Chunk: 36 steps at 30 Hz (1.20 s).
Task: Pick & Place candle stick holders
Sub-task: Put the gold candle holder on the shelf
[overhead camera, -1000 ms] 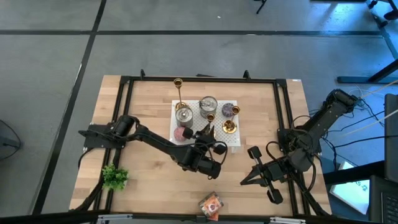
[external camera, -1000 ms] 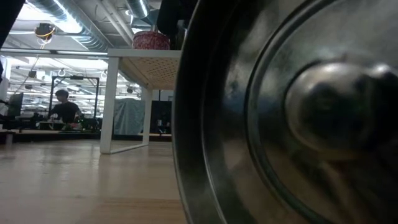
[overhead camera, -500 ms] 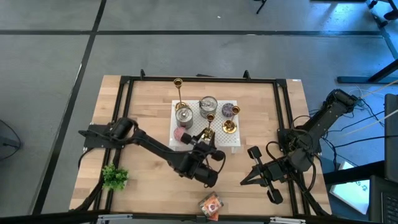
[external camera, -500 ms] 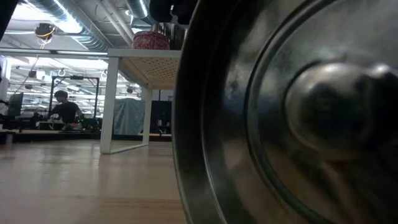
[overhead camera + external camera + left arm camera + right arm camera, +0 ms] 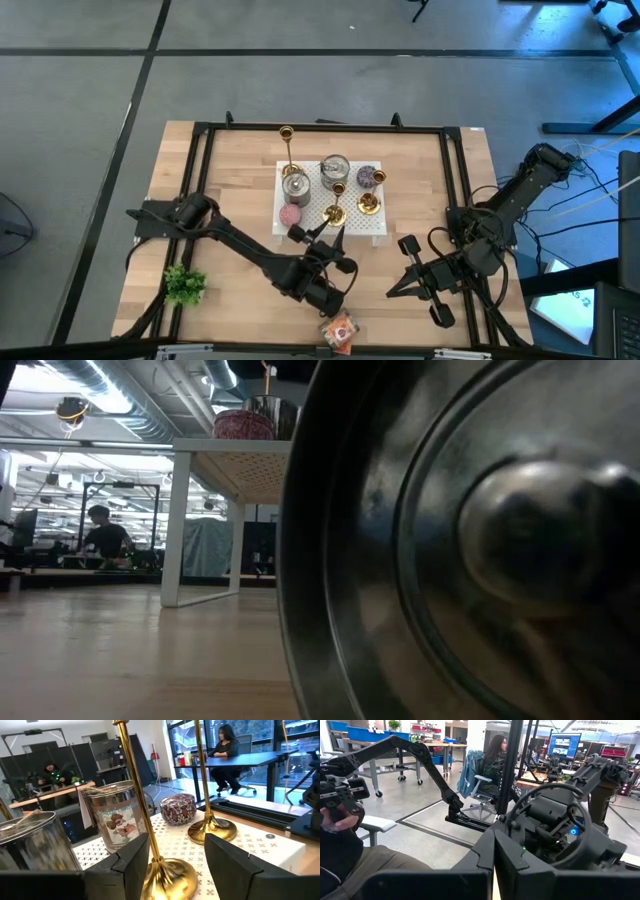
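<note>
3 brass candle stick holders (image 5: 337,203) stood upright on a white perforated riser (image 5: 375,227) at the middle of the wooden table (image 5: 230,190): a tall one at the back left corner, a mid one near the front edge, a shorter one to its right. The left gripper (image 5: 172,857) sat just in front of the mid holder, fingers spread, the slim gold stem (image 5: 137,795) rising between them untouched. 2 silver tins (image 5: 294,185) and a pink candle (image 5: 290,214) shared the riser. The right gripper (image 5: 397,285) rested by the table's right edge, fingers pressed together and empty. A small green plant (image 5: 184,284) stood at front left
</note>
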Tool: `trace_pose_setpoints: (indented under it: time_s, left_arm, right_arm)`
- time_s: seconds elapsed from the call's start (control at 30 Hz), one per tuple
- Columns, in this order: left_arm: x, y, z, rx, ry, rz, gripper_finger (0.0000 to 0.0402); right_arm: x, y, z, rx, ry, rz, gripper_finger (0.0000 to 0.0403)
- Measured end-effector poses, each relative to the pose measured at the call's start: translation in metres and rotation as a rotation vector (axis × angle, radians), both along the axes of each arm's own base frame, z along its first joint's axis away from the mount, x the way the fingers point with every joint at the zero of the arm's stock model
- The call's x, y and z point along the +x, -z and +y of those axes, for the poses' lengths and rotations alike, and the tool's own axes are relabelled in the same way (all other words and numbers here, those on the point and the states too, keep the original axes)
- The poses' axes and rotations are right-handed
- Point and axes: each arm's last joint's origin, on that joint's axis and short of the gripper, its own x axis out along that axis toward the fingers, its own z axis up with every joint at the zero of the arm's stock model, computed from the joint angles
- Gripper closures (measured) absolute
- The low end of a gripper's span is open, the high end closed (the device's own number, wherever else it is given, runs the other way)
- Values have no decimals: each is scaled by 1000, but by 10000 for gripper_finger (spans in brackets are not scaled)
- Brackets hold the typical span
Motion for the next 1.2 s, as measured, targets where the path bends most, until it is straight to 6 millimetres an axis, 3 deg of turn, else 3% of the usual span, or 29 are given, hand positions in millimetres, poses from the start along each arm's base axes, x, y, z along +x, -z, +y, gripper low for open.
trace_pose_setpoints:
  time_s: [0.53,0.67,0.8,0.9,1.03,1.2]
  left_arm:
    - [-22,-1,-43,44,108,70,225]
    - [-26,0,-51,50,156,153,280]
    - [-26,3,-54,12,240,265,378]
    - [-26,4,-58,-11,298,320,394]
    - [-41,-15,-71,1,314,261,399]
    - [-81,-67,-87,65,277,99,400]
  right_arm:
    - [0,0,0,0,-1,0,398]
    - [0,1,0,8,0,15,398]
    - [0,2,0,13,1,30,398]
    - [0,2,0,14,1,29,398]
    - [-1,5,-1,-20,1,48,398]
    - [5,13,-7,-25,38,134,398]
